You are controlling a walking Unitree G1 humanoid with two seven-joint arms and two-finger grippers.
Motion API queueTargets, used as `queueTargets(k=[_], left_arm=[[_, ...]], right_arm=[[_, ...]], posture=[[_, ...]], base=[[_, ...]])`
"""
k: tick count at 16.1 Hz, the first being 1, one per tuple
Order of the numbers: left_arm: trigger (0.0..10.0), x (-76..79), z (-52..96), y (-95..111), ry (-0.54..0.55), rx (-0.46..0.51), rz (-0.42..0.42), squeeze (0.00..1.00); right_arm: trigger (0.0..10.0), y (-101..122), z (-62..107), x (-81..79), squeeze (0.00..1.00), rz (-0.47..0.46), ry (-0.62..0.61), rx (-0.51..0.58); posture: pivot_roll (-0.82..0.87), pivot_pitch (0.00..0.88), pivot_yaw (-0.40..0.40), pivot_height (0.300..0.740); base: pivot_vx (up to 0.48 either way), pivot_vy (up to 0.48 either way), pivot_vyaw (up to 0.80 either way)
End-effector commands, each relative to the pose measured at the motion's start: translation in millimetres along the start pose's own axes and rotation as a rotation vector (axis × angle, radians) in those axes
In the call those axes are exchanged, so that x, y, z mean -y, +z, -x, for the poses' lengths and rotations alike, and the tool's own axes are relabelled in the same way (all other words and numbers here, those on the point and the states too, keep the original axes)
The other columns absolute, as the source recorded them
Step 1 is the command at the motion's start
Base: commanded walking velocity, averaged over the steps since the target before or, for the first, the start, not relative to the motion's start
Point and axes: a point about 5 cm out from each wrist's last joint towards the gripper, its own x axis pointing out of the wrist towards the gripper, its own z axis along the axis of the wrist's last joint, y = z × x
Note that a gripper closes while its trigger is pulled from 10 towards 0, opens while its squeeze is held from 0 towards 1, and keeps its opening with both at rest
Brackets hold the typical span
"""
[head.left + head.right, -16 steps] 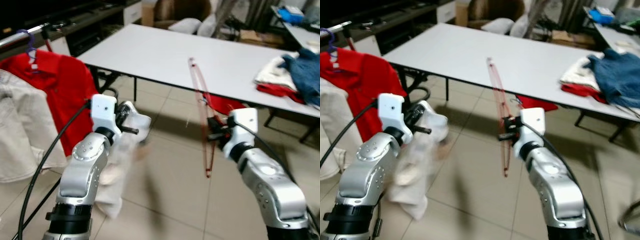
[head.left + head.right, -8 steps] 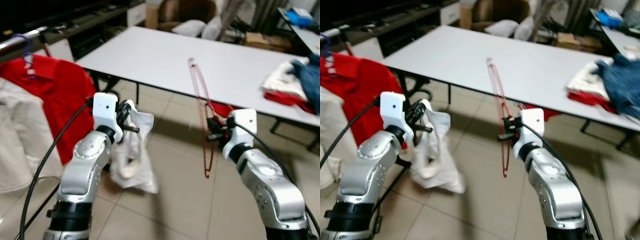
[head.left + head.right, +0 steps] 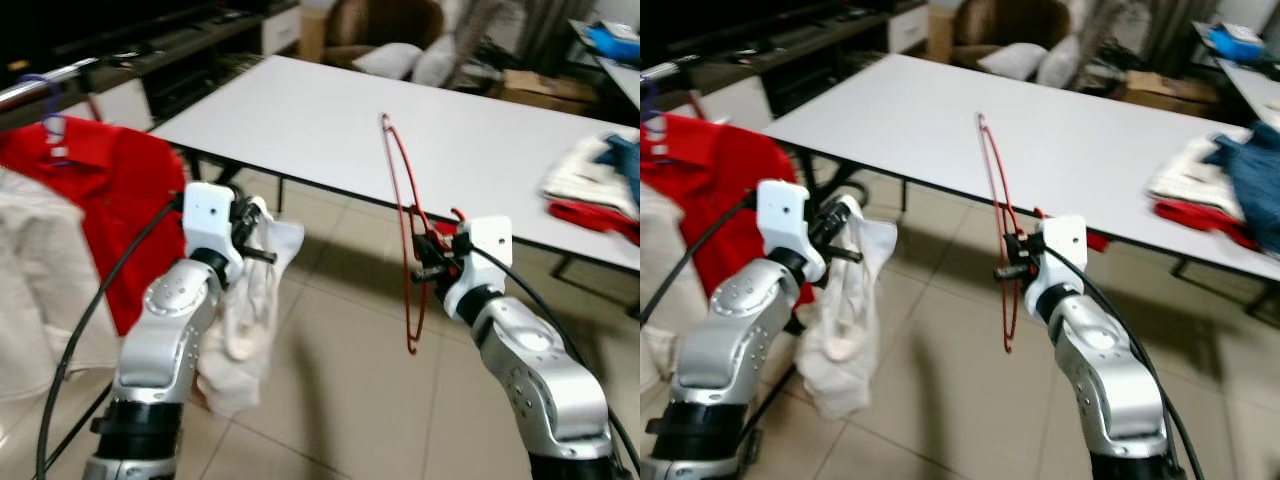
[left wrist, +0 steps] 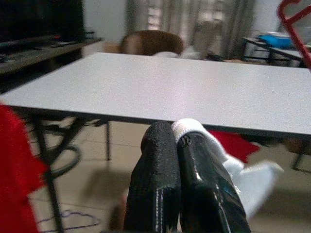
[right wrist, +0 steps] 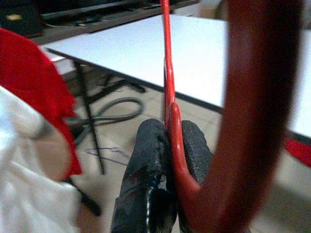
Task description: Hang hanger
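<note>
Right pincer (image 3: 428,258) clamps a thin red wire hanger (image 3: 401,215); left pincer (image 3: 250,232) pinches limp white cloth (image 3: 245,320).

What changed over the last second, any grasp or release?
No grasp change. The white garment swung out toward the robot's right half a second ago and now hangs straight below the left pincer. The right pincer stays clamped on the red hanger, upright. The camera drifted slightly.
</note>
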Motion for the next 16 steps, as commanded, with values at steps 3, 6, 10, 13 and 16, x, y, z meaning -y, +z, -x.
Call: queueTargets(k=[3, 6, 10, 13, 16], left_arm=[[10.0, 1.0, -1.8, 7.7, -0.008, 0.035, -0.009, 0.0], [10.0, 0.4, -2.6, 8.7, -0.01, 0.039, -0.012, 0.0], [10.0, -2.2, -5.8, 10.8, -0.008, 0.049, -0.018, 0.0], [10.0, -2.8, -7.6, 11.9, -0.012, 0.052, -0.023, 0.0], [10.0, -4.2, -9.9, 13.6, -0.014, 0.057, -0.024, 0.0]], right_arm=[[10.0, 2.1, 0.0, -0.5, 0.0, 0.016, 0.022, 0.001], [10.0, 2.7, -0.2, -1.6, 0.0, 0.026, 0.03, 0.009], [10.0, 3.9, -1.2, 0.6, 0.0, 0.041, 0.031, 0.015], [10.0, 6.0, -1.9, 2.4, 0.0, 0.049, 0.029, 0.022], [10.0, 6.5, -1.4, 5.0, 0.0, 0.058, 0.024, 0.024]], posture=[[0.04, 0.0, -0.045, 0.74], [0.04, 0.0, -0.045, 0.74], [0.04, 0.0, -0.049, 0.74], [0.04, 0.0, -0.042, 0.74], [0.03, 0.0, -0.039, 0.74]], base=[[0.339, 0.0, -0.52], [0.34, 0.0, -0.53], [0.339, 0.0, 0.0], [0.339, 0.0, 0.0], [0.336, 0.0, 0.0]])
